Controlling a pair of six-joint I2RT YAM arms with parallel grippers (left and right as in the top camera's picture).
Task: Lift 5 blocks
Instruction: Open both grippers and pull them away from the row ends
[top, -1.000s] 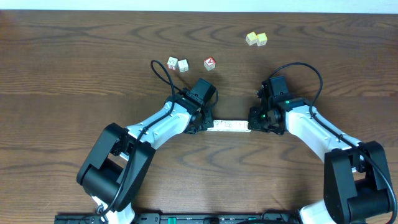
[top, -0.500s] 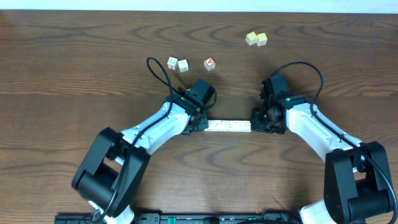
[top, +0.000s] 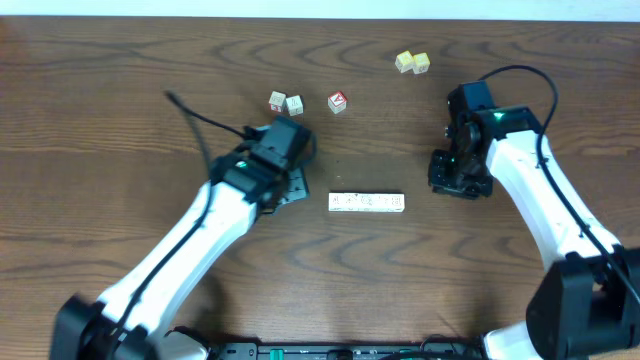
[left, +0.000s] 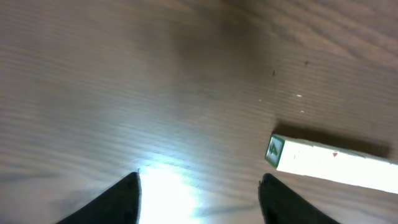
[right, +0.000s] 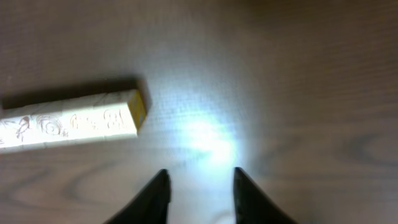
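Between left gripper (left: 199, 186) and right gripper (right: 200, 182), blocks (top: 367, 203) lie with both ends free.

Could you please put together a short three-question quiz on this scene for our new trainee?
1. True or false: the left gripper is clamped on the row of blocks.
2. The jaws of the right gripper are: A) shut on the row; B) open and empty, clear of the row; C) shut on a single block.
3. How many pale yellow cubes show in the overhead view?
Key: 1 false, it is open and off the row; 2 B; 3 two.
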